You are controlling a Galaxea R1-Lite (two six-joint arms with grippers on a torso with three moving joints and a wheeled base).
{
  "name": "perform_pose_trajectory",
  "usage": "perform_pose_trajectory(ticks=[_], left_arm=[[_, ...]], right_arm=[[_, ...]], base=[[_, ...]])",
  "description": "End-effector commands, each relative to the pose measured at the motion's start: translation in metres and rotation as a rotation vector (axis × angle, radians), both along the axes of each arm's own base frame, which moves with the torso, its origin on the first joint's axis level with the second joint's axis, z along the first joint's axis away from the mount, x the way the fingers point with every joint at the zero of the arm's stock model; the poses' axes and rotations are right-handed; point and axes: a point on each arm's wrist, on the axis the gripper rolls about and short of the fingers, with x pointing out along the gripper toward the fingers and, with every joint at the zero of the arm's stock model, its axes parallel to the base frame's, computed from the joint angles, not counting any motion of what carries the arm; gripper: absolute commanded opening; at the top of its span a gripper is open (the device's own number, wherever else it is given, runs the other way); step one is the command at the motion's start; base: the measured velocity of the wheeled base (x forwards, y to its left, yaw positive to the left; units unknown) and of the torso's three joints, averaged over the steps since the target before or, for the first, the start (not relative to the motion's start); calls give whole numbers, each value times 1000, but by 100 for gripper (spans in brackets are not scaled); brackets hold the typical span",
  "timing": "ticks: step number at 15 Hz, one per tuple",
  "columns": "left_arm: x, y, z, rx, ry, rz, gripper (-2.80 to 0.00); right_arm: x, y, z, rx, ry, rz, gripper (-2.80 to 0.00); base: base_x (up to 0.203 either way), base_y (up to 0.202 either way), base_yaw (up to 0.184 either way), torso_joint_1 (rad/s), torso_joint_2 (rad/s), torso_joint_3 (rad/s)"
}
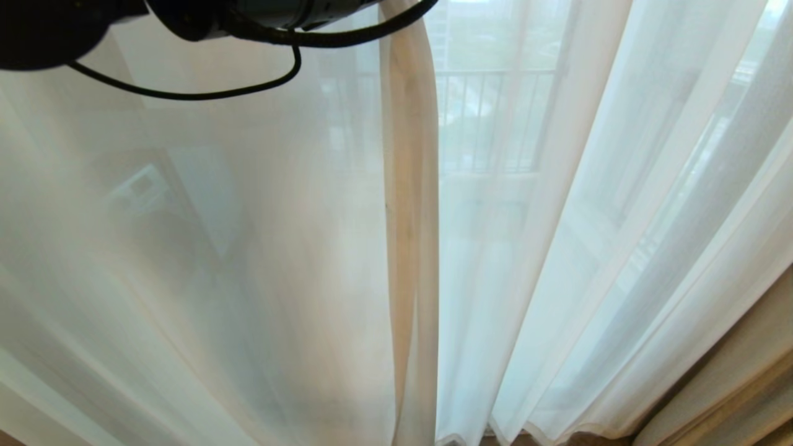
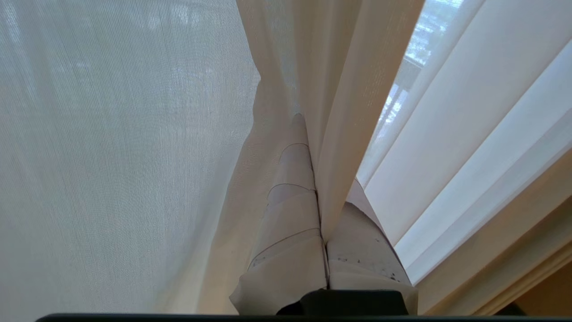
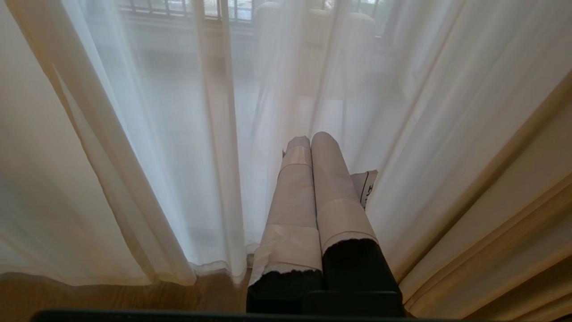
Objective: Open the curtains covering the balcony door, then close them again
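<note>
Wooden floor (image 3: 134, 297) shows only as a strip under the curtain hems. Room side is all fabric: sheer white curtains (image 1: 217, 260) fill the head view floor to top, with tan drapes (image 1: 737, 384) bunched at the right edge.

Curtains hang drawn across the balcony door (image 1: 495, 118). The door is only seen through the fabric: pale glass and faint vertical rails, frame lines washed out. Left half of the head view is cloudy; a blurry pale box shape sits behind the sheer there, can't tell what it is.

Left gripper (image 2: 319, 179): jaws clenched on the inner edge of the left curtain panel, with a gathered fold pinched between the taped fingers (image 2: 290, 210). In the head view only the dark arm body and a looped black cable (image 1: 204, 93) show at the top left; the gripper itself is cut off by the top edge, with the pinched fold hanging straight down from it mid-frame.

Right gripper (image 3: 311, 141): jaws pressed together, holding nothing, low near the floor, tips just short of the right curtain panel, drapes close alongside.
</note>
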Motion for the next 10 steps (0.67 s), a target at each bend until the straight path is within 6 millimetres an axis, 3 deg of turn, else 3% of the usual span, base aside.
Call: perform_pose_trajectory(ticks=[1,4,5,10], left_arm=[[3,4,1,-5,0,16,-280],[3,7,2,-5,-4,22,-280],[3,7,2,-4,-6,24,0],[-4,22,13,-23,-29,52,0]], right_arm=[[0,0,0,-1,2,1,-280],[0,0,0,-1,2,1,-280],[0,0,0,-2,2,1,-280],[0,0,0,-1,2,1,-280]], base=[[0,0,0,0,0,0],[0,0,0,0,0,0],[0,0,0,0,0,0],[0,0,0,0,0,0]])
